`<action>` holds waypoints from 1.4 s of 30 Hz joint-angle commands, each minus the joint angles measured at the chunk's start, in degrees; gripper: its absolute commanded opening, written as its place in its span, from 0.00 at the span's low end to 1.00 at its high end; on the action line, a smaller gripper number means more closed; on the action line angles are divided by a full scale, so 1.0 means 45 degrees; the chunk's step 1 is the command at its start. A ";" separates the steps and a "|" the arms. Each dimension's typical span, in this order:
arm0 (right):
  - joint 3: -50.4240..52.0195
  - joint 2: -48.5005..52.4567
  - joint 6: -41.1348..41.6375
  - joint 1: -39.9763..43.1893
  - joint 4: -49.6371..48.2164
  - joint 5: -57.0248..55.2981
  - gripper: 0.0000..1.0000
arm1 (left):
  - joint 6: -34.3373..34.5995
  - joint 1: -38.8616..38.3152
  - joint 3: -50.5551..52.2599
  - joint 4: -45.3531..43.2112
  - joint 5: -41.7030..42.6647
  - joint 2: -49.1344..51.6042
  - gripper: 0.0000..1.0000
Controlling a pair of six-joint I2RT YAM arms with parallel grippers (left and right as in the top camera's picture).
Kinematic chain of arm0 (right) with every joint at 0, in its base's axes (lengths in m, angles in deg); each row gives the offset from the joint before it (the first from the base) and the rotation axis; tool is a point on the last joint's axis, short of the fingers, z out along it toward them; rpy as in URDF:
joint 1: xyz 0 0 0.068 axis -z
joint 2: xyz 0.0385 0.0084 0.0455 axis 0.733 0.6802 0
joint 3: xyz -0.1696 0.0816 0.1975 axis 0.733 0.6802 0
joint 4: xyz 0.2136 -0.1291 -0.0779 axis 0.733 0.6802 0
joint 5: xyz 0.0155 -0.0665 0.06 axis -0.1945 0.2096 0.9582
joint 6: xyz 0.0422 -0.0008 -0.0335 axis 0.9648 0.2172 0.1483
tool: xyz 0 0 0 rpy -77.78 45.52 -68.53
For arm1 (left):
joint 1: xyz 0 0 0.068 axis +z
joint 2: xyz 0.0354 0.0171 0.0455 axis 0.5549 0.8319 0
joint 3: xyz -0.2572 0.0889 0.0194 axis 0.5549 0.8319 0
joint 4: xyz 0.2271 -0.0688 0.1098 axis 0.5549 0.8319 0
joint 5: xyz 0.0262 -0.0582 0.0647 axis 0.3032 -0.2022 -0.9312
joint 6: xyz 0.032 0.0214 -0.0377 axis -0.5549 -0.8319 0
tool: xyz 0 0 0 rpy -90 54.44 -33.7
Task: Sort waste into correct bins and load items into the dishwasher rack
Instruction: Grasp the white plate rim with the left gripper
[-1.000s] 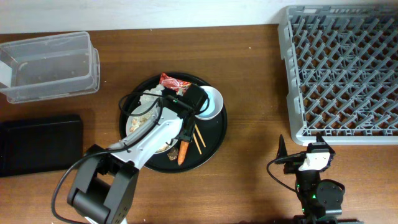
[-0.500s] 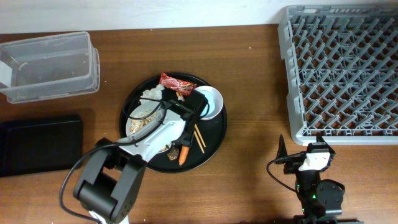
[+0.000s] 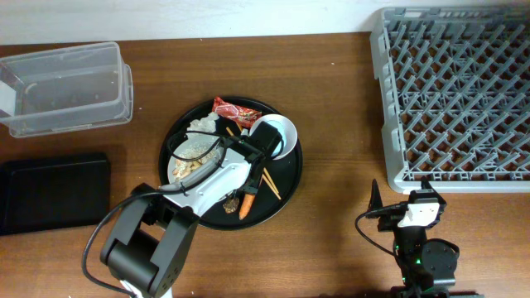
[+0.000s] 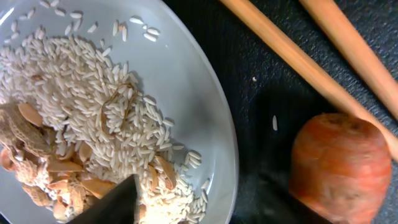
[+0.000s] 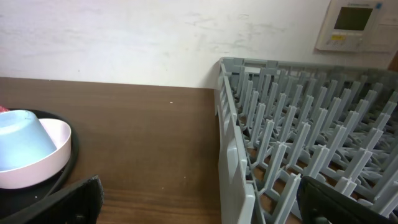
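The carrot (image 4: 342,165) is seen lying on the round black tray (image 3: 290,178), just beside the white plate (image 4: 199,93) of rice (image 4: 93,106) and apparently touching one of the chopsticks (image 4: 292,59). It is judged firm, light and somewhat slick, liable to roll, and best taken across its middle, clear of the sticks. The left gripper (image 3: 246,184) is poised low over it; its jaws are partly spread; whether they are closing cannot be told. The right gripper (image 5: 199,214) is seen spread wide and empty beside the dishwasher rack (image 5: 267,155).
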 commanded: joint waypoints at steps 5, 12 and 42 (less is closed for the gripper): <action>0.0083 -0.0083 0.0126 -0.0078 0.0068 -0.0112 0.98 | 0.0092 -0.0063 0.0049 -0.0121 -0.0126 0.0078 0.47; 0.0083 -0.0087 0.0121 -0.0078 0.0068 -0.0112 0.98 | 0.0087 -0.0063 0.0607 -0.0894 -0.0136 0.0092 0.46; 0.0083 -0.0087 0.0126 -0.0078 0.0068 -0.0112 0.98 | 0.0097 -0.0058 0.1166 -0.2506 -0.0005 0.0092 0.36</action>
